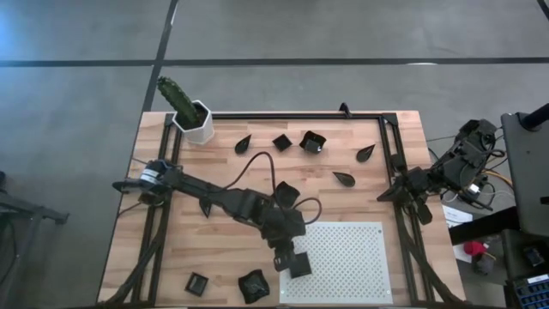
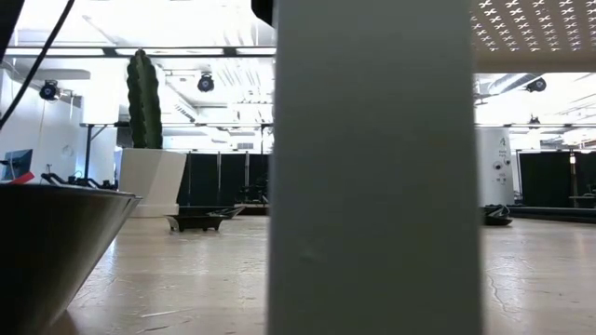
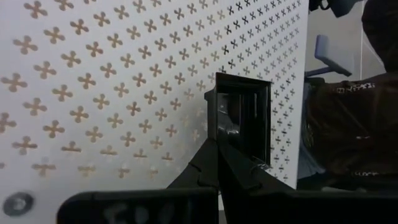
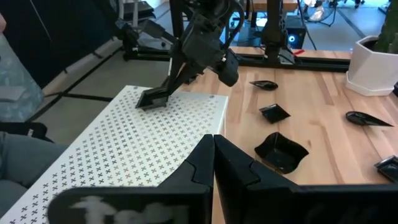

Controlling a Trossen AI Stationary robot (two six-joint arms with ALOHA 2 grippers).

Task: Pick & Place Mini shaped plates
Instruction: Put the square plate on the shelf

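Note:
My left gripper (image 1: 287, 256) is over the left edge of the white perforated board (image 1: 343, 262), shut on a small black square plate (image 1: 298, 266). The right wrist view shows that plate (image 4: 151, 99) tilted at the board's surface (image 4: 124, 149). More mini shaped plates lie on the wooden table: teardrops (image 1: 244, 143) (image 1: 365, 153) (image 1: 344, 178), a square (image 1: 281, 141), and wavy-edged ones (image 1: 312, 142) (image 1: 285, 193). My right gripper (image 1: 383, 196) waits shut at the table's right side, with nothing in it. My left gripper pinches the square plate by one rim wall (image 3: 219, 127) between its two fingers. The fingers slant down from the table's left. The plate hangs tilted below the fingertips (image 4: 168, 84). Its lower edge (image 4: 144, 104) is at the board; I cannot tell whether it touches.
A white hexagonal pot with a green cactus (image 1: 190, 116) stands at the far left corner. A square plate (image 1: 196, 282) and a wavy plate (image 1: 254, 286) lie near the front edge, left of the board. A black frame rail (image 1: 292, 115) runs along the far edge.

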